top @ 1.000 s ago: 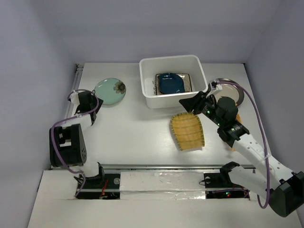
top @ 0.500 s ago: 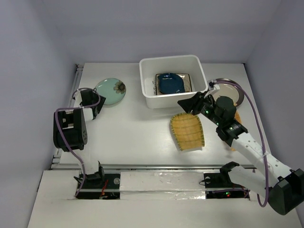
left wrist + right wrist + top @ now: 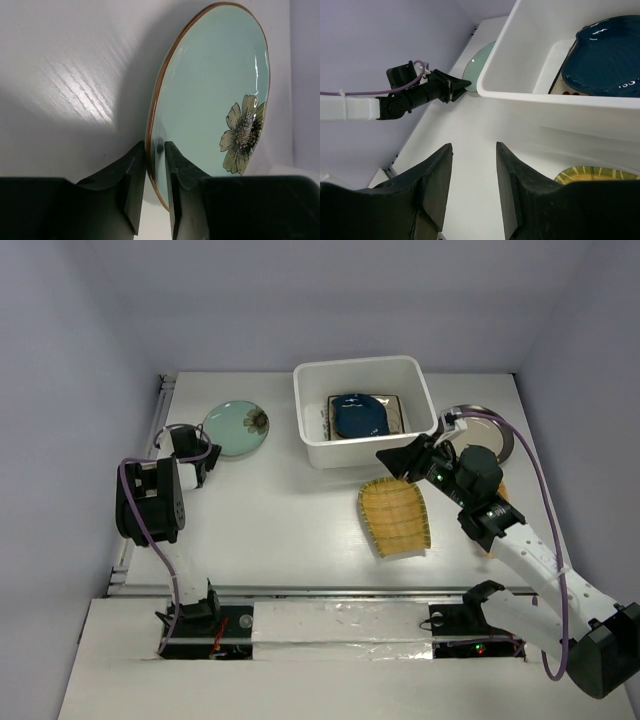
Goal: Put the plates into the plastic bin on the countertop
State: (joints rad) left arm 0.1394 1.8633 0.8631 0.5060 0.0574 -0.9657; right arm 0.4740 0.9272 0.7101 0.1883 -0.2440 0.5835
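The mint-green plate (image 3: pixel 238 428) with a flower print lies at the back left of the countertop (image 3: pixel 280 520). My left gripper (image 3: pixel 204 453) is shut on its near rim; in the left wrist view the rim sits between the jaws (image 3: pixel 155 156). The plastic bin (image 3: pixel 312 430) holds the small dark blue plate (image 3: pixel 360 415) on the cream square plate (image 3: pixel 402 415). The yellow ribbed plate (image 3: pixel 395 517) lies in front of the bin. My right gripper (image 3: pixel 397 460) is open and empty above the countertop, between the bin and the yellow plate.
The dark-rimmed round plate (image 3: pixel 490 428) lies right of the bin, partly behind my right arm. A bit of the orange plate (image 3: pixel 501 488) shows under that arm. Metal rails (image 3: pixel 160 410) run along the left and front edges.
My left arm has moved down and its gripper has closed on the mint-green plate's rim; the plate has shifted slightly to the right. The right arm has barely moved.
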